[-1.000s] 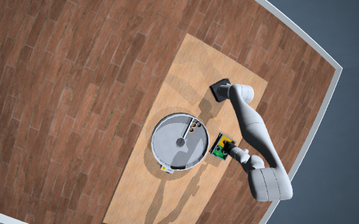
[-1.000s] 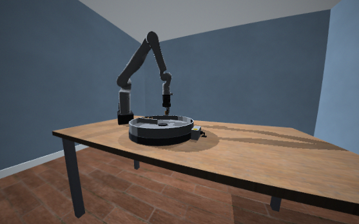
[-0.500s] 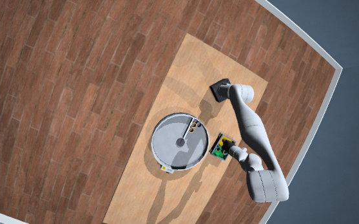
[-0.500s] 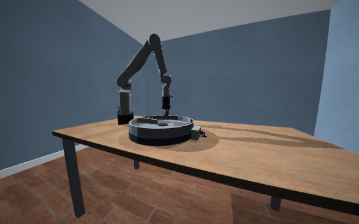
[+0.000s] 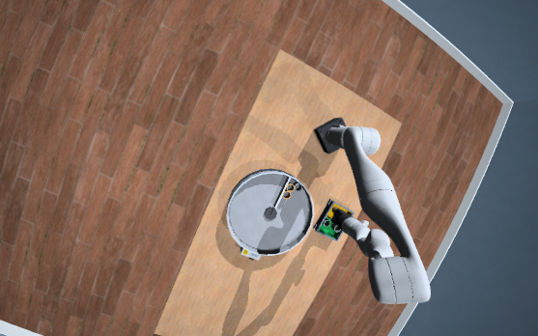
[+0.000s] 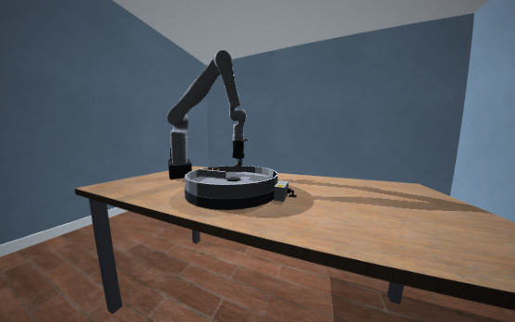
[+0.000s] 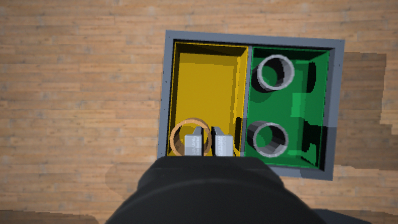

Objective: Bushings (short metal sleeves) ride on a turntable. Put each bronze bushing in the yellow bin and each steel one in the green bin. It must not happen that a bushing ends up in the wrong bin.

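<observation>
My gripper point(image 5: 336, 214) point(image 6: 239, 162) point(image 7: 207, 137) is shut on the wall of a bronze bushing point(image 7: 190, 121), one finger inside the ring and one outside. It holds the bushing over the near end of the yellow bin point(image 5: 343, 209) point(image 7: 207, 85); the exact height is unclear. The green bin point(image 5: 326, 231) point(image 7: 300, 105) beside it holds two upright steel bushings, one at the far end point(image 7: 291, 75) and one nearer point(image 7: 285, 141). On the turntable point(image 5: 250, 212) point(image 6: 230, 199), two bronze bushings, one of them lower point(image 5: 287, 198), and one grey bushing point(image 5: 298, 189) stand by the divider.
The white divider bar point(image 5: 282, 192) runs from the turntable's dark hub point(image 5: 270, 213) to its raised rim. A small box with a yellow label point(image 5: 250, 253) point(image 6: 281, 191) is on the turntable's side. The arm's black base point(image 5: 326, 137) point(image 6: 179, 170) stands on the same table.
</observation>
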